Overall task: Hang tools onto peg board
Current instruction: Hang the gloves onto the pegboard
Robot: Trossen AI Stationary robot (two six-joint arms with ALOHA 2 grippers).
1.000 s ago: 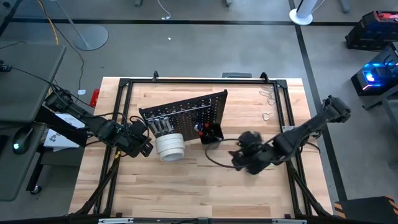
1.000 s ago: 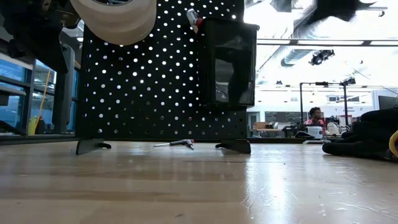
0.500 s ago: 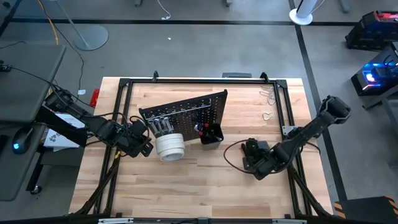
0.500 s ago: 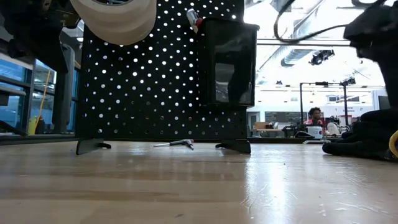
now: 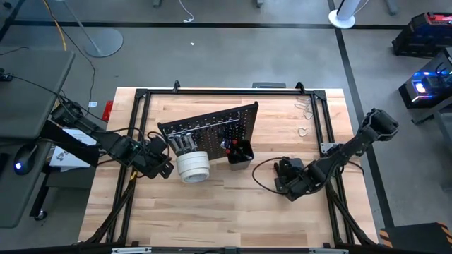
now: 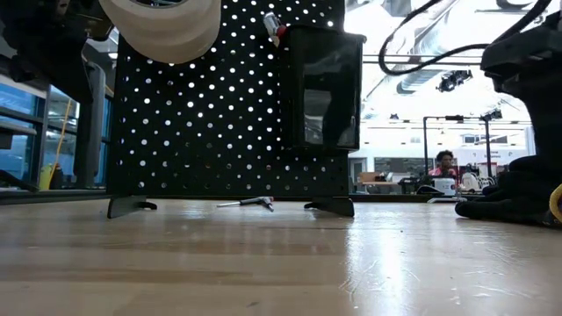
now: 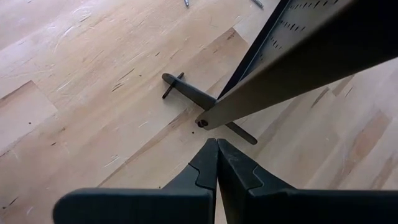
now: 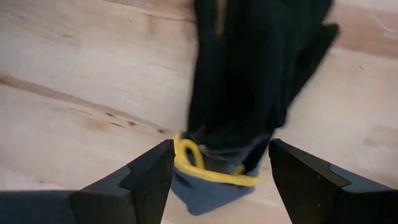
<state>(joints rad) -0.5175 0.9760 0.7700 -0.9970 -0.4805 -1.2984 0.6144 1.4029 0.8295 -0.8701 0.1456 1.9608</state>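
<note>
where peg board (image 5: 212, 127) stands, bin (image 5: 240, 153) fronts it

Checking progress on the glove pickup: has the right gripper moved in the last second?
Yes. In the high view the right gripper has shifted away from the peg board's black bin, toward the table's right side.

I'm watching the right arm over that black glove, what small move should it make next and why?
Probably lower the right end effector a little and close on the black glove. Its fingers are partly open, one on each side of the glove's yellow-edged cuff, and the glove lies flat on the table, not yet gripped. The left end effector waits shut beside the peg board.
</note>
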